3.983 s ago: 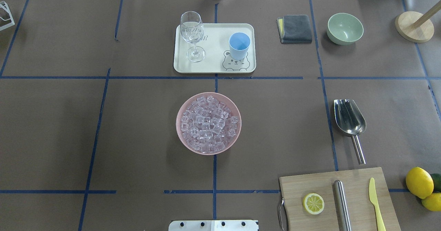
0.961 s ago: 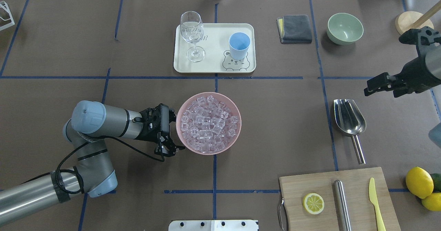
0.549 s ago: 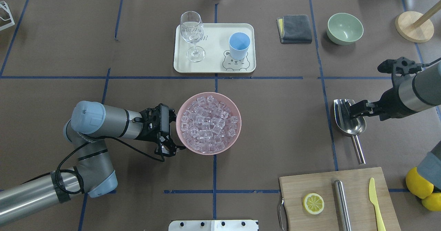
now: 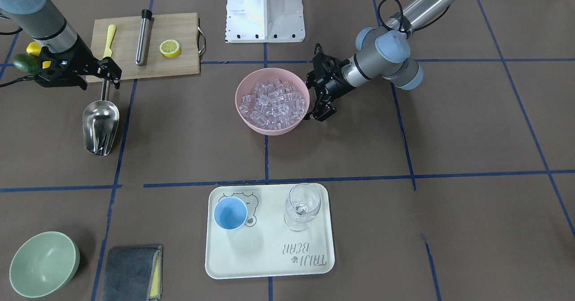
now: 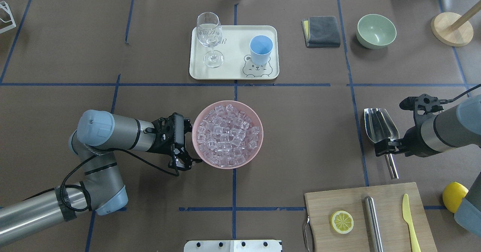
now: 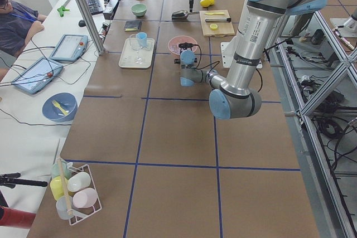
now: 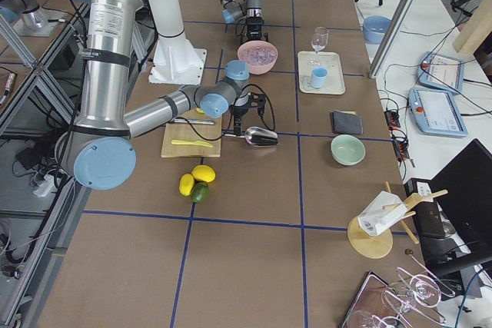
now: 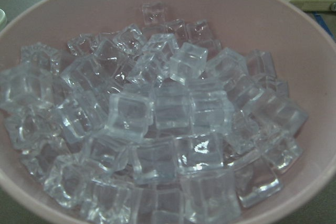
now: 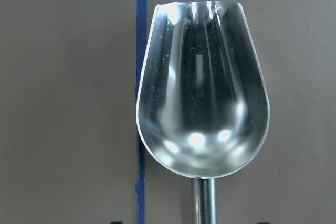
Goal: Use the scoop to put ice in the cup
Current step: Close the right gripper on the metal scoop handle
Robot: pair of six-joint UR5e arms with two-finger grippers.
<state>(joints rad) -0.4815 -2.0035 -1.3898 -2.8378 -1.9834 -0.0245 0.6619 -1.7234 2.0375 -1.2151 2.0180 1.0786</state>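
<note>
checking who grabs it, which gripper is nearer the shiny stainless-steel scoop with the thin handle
Right. The right gripper is at the handle of the shiny steel scoop, jaws open either side; the left gripper is far off beside the round pink bowl of ice.

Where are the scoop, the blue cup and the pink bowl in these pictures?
scoop (image 5: 379,124), overhead view, on the inside of its trough.
cup (image 5: 261,46), overhead view, on its inner wall.
pink bowl (image 5: 261,136), overhead view, on its right rim.
</note>
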